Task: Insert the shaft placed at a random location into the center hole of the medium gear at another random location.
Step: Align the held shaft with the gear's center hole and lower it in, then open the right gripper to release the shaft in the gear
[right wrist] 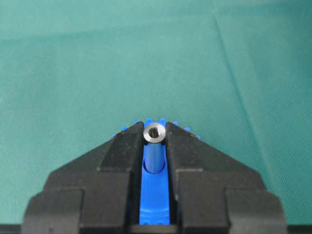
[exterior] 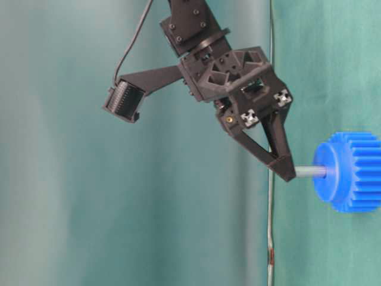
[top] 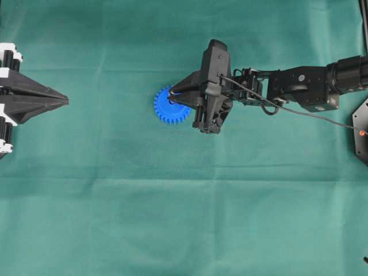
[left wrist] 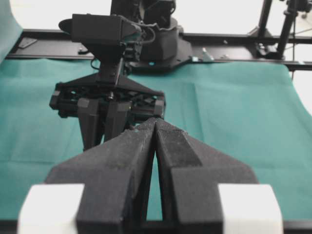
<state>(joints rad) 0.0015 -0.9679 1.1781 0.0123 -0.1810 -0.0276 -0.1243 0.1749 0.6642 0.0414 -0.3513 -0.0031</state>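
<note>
The blue medium gear (top: pixel 165 111) lies flat on the green cloth, just left of centre. My right gripper (top: pixel 171 98) is above it and shut on the silver shaft (right wrist: pixel 155 134). The shaft (exterior: pixel 309 171) stands upright, its lower end meeting the middle of the gear's raised hub (exterior: pixel 327 173). The centre hole is hidden by the shaft, and how deep the shaft sits cannot be told. In the right wrist view the gripper (right wrist: pixel 155 130) pinches the shaft's top, with the gear (right wrist: pixel 155 195) below. My left gripper (top: pixel 65 101) is shut and empty at the far left, also seen in its own wrist view (left wrist: pixel 155 121).
Green cloth (top: pixel 172 218) covers the table. A black fixture (top: pixel 361 129) sits at the right edge. A thin cable (top: pixel 310 115) trails from the right wrist. The left wrist view shows the right arm's gripper body (left wrist: pixel 107 105) ahead and a black frame rail (left wrist: pixel 234 46) behind it.
</note>
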